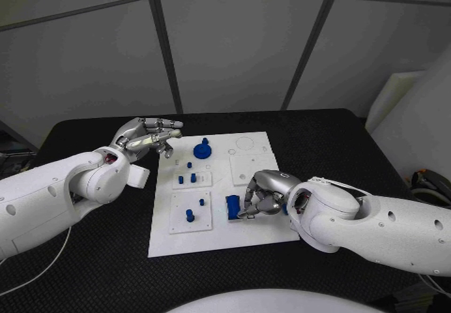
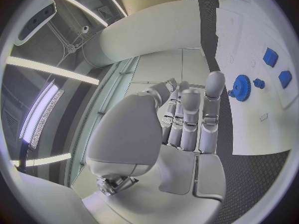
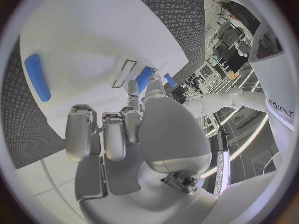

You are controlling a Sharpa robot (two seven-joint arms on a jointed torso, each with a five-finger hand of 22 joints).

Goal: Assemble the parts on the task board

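The white task board [image 1: 253, 228] lies in the middle of the black table. A blue gear [image 1: 202, 151] stands near its far edge, with small blue pegs [image 1: 187, 177] and more pegs [image 1: 193, 214] in white inserts on the board's left side. A blue block [image 1: 232, 206] lies on the board just left of my right hand [image 1: 263, 194], whose fingers bend down over the board with nothing in them. In the right wrist view, that hand's thumb tip touches the block [image 3: 41, 77]. My left hand [image 1: 148, 138] hovers beyond the board's far left corner, fingers stretched out and empty [image 2: 184, 119], near the gear [image 2: 241, 87].
Bare black table [image 1: 94, 261] surrounds the board. A round outline [image 1: 244, 143] and a square insert [image 1: 252, 163] mark the board's far right part. A grey panelled wall stands behind the table.
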